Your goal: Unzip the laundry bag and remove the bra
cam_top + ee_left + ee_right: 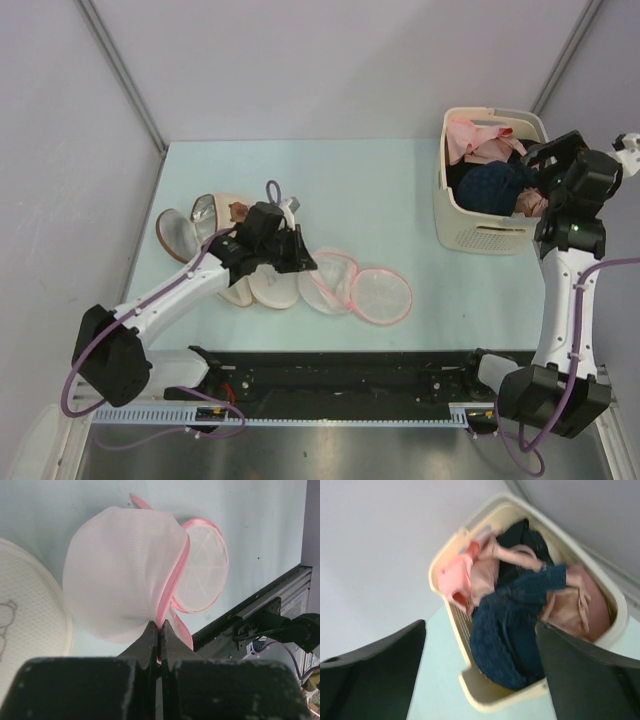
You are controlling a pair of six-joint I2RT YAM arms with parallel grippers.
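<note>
Open laundry bag point(355, 287), long axis left-to-right across tabletop point(300, 180), left end effector point(159, 630) clenched on its rim, right end effector point(480, 630) released above bra point(507, 635)

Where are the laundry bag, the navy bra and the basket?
laundry bag point(122, 575), left wrist view, on its white mesh dome.
navy bra point(505, 637), right wrist view, on its middle fabric.
basket point(482, 236), top external view, on its near slotted wall.

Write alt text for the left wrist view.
The left hand is shut on the pink zip rim of the white mesh bag, which lies open like a clamshell on the pale table. A cream mesh item shows at the left edge.
</note>
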